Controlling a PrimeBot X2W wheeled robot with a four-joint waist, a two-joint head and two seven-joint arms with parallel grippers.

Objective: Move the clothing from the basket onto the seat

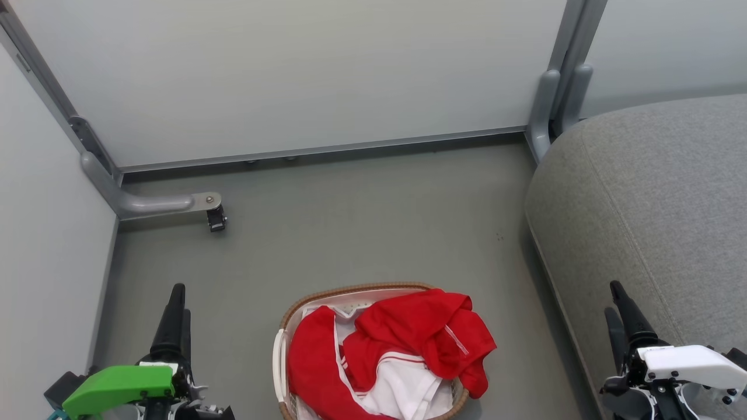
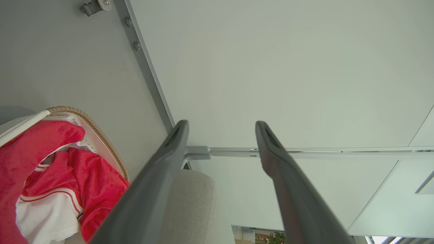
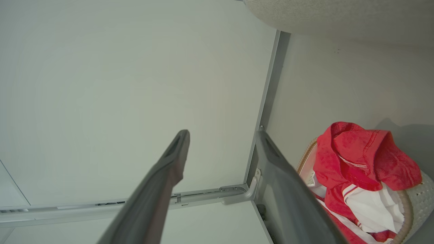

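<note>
clothing (image 1: 420,326) looks soft, light, floppy — you pinch its bunched top fold | left pincer (image 2: 222,124), right pincer (image 3: 222,133) wide open, empty

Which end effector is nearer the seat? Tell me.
Right. The right end effector is at the seat's edge; the left end effector lies beyond the basket.

bright, even light; soft shadows
</note>
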